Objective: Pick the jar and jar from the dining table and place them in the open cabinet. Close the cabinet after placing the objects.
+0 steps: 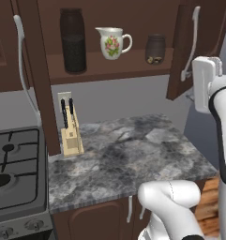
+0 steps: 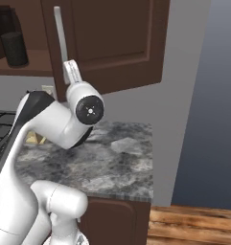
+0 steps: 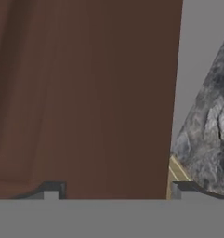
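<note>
gripper [image 3: 115, 189] spread wide against the cabinet door [image 3: 85, 93].

Arm [image 2: 50, 122]: glossy white rounded links, dark black joint bands. One black circular end cap with a small pale centre dot. Two small dark grey fingertips [image 3: 50, 189], square-ended.

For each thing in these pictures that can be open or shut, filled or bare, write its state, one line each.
Right cabinet door: open, swung outward.
Left cabinet door: open.
Cabinet shelf: holds tall jar, white floral jug, short jar.
Gripper: jaws apart, holding nothing.
</note>
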